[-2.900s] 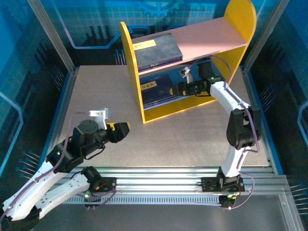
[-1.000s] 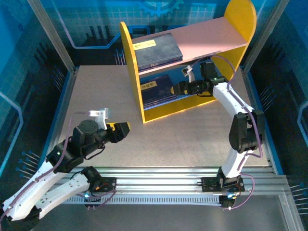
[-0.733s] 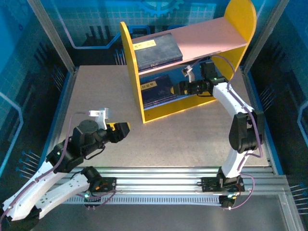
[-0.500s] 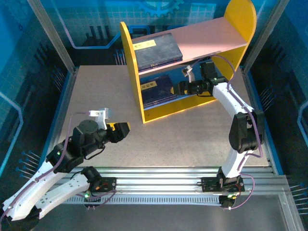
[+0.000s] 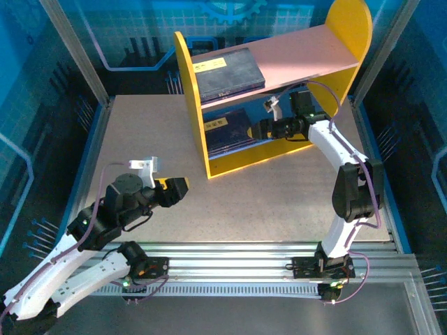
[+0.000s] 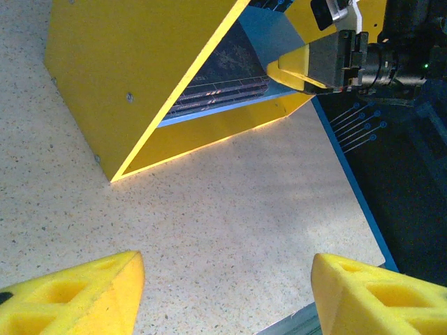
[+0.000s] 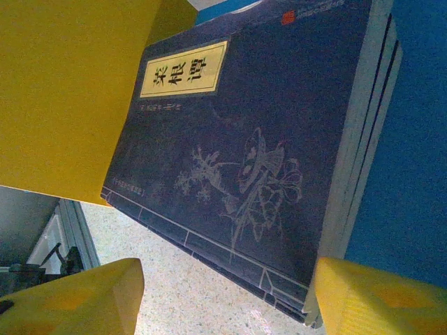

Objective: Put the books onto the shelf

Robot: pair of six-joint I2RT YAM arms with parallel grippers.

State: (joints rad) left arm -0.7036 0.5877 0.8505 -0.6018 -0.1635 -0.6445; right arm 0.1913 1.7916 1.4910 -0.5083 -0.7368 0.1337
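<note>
The shelf [image 5: 190, 98] stands at the back of the table, with yellow sides, a pink upper board and a blue lower board [image 7: 412, 139]. A stack of navy books [image 5: 227, 70] with a yellow label lies on the pink board. A stack of navy books [image 5: 227, 130] lies flat on the lower board. My right gripper [image 5: 260, 128] reaches into the lower tier from the right. In the right wrist view it is open [image 7: 227, 300], its pads wide apart at the near end of the stack [image 7: 244, 146]. My left gripper [image 5: 180, 188] hangs open over bare table [image 6: 227, 296], holding nothing.
The speckled table [image 5: 140, 139] has blue raised edges and a metal rail along the front. From the left wrist view the shelf's yellow side panel [image 6: 119, 63] is ahead, with the lower stack [image 6: 223, 87] behind it. Blue cage walls surround the table.
Over about three seconds the right arm has shifted only slightly at the lower tier. Within the last second nothing has visibly moved. The left arm has stayed still.
</note>
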